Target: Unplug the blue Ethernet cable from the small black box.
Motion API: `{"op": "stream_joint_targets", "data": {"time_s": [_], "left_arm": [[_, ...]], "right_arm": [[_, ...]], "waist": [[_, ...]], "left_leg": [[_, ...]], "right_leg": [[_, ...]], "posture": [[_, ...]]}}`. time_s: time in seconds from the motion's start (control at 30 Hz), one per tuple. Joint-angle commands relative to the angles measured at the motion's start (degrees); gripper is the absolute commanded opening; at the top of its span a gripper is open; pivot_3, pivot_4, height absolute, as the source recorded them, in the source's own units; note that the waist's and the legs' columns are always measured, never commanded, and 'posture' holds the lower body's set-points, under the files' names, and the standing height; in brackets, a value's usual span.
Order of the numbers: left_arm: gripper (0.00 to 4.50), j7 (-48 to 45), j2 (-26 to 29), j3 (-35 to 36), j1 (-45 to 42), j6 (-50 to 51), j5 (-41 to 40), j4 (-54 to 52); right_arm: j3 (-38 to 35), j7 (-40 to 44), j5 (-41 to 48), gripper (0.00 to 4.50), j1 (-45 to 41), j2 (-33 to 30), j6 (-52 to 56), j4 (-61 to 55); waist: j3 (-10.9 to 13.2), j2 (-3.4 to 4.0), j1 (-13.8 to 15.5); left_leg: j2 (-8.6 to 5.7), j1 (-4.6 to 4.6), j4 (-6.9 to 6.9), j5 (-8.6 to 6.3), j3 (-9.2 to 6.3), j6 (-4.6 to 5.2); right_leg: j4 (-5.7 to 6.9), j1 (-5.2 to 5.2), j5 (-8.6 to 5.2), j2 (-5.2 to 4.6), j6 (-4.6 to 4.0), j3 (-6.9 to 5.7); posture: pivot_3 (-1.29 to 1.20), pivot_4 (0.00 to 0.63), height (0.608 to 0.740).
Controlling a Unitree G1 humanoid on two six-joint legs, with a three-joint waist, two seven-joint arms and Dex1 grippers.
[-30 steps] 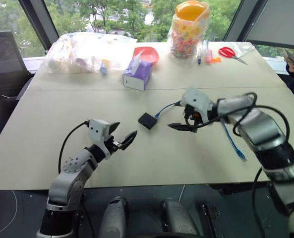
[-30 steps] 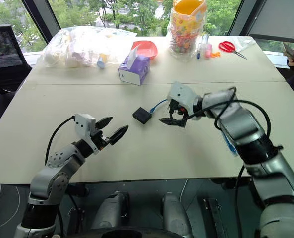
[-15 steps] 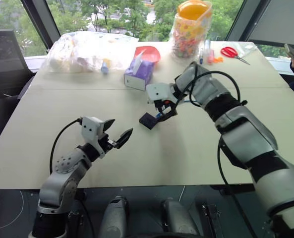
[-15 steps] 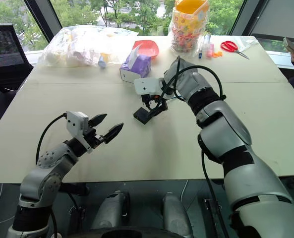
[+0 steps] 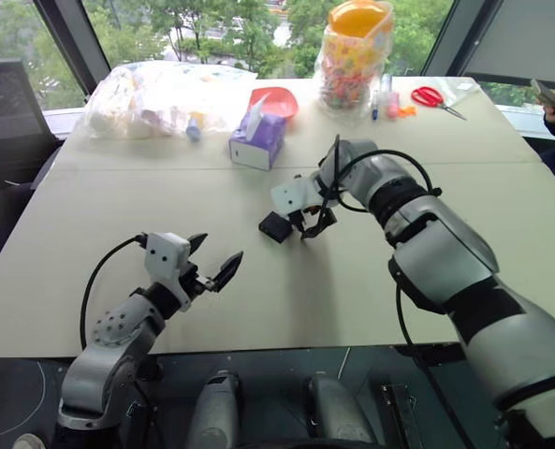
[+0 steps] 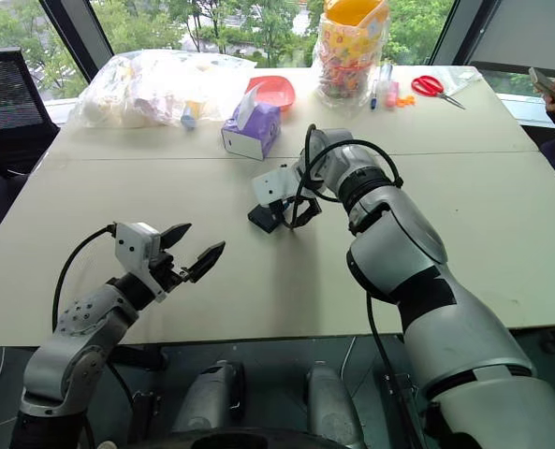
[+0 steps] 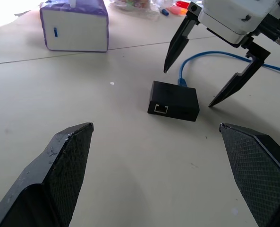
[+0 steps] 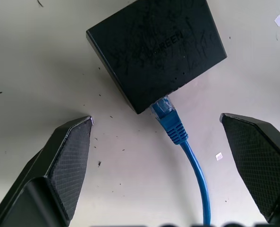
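The thin light-blue Ethernet cable (image 8: 175, 128) was plugged into the small matte black rectangular box (image 8: 156, 48); both hands, right hand (image 7: 211, 71) above it and left hand (image 5: 211, 259), were held released.

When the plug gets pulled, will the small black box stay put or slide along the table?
The small matte black plastic box lies flat and loose on the smooth table, so it probably slides. It looks light. The thin blue Ethernet cable curves limply, likely dragging rather than resisting.

The small matte-black rectangular plastic box (image 8: 156, 51) lies flat near the middle of the desk (image 5: 258, 309), well clear of every edge. The thin light-blue Ethernet cable (image 8: 189, 156) remains plugged into one side face, trailing across the desk surface.
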Motion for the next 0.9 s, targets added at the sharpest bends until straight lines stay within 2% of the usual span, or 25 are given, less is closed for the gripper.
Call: {"op": "stream_joint_targets", "data": {"time_s": [0.03,0.13,0.2,0.3,0.57,0.67,0.77,0.9], "left_arm": [[4.5,0.0,1.3,2.5,-0.7,-1.0,0.1,-1.3],[4.5,0.1,1.5,3.4,-0.8,-1.3,-0.2,-1.2],[4.5,-0.2,1.9,3.8,-0.6,-1.7,0.2,-1.1],[4.5,0.1,2.5,5.1,-1.3,-2.0,0.6,-0.4],[4.5,-2.0,4.0,6.1,-7.3,-2.3,0.0,5.6],[4.5,-3.1,3.2,5.8,-12.7,-0.6,-2.1,9.5],[4.5,-6.4,2.7,4.2,-19.2,4.8,-6.5,13.2],[4.5,-11.7,3.6,2.8,-24.7,10.6,-10.9,16.5]], "right_arm": [[-1.0,-1.4,-1.5,3.97,-0.3,1.6,0.8,0.6],[-1.5,-2.0,-1.8,2.64,0.1,2.3,1.3,0.8],[-2.2,-1.8,-1.7,1.48,0.5,2.9,1.7,0.9],[-2.9,-1.8,-1.8,0.05,1.1,3.6,2.3,1.1],[-8.0,0.3,1.4,0.05,0.7,1.6,2.3,-1.1],[-10.0,-2.6,2.5,0.05,3.0,-1.4,-3.7,-7.0],[-14.0,-10.4,4.9,0.05,11.2,-4.6,-6.7,-21.7],[-17.2,-20.4,2.3,0.05,25.0,-8.2,-3.1,-45.4]], "waist": [[0.0,-0.01,-0.6],[0.0,-0.01,-1.4],[0.0,0.0,-1.4],[0.0,-0.01,-1.5],[0.0,0.0,-1.3],[0.0,0.0,-1.0],[0.0,-0.04,-0.8],[0.0,-0.05,-0.7]], "left_leg": [[0.0,0.02,0.0,0.02,0.0,-0.03],[0.0,0.03,0.0,0.07,-0.01,-0.1],[0.0,0.04,0.0,0.07,-0.01,-0.1],[0.01,0.04,0.0,0.08,-0.02,-0.1],[0.0,0.03,0.0,0.09,-0.02,-0.12],[0.0,-0.04,0.0,0.11,-0.03,-0.14],[-0.02,-0.07,0.01,0.11,-0.02,-0.15],[-0.04,-0.09,-0.02,0.12,-0.07,-0.16]], "right_leg": [[0.02,0.01,0.0,0.0,0.0,0.02],[0.07,0.02,0.0,0.0,0.0,0.02],[0.11,0.01,0.01,0.0,0.01,0.02],[0.12,0.0,0.01,0.02,0.02,0.02],[0.14,0.0,0.02,0.03,0.03,0.01],[0.14,-0.04,0.11,0.04,0.22,-0.01],[0.1,-0.02,0.12,0.02,0.29,0.0],[0.12,0.0,0.06,0.02,0.44,0.0]], "posture": [[0.0,0.15,0.735],[0.0,0.15,0.735],[0.0,0.15,0.735],[0.0,0.15,0.735],[0.0,0.15,0.735],[0.0,0.15,0.735],[0.0,0.15,0.735],[0.0,0.15,0.735]]}}
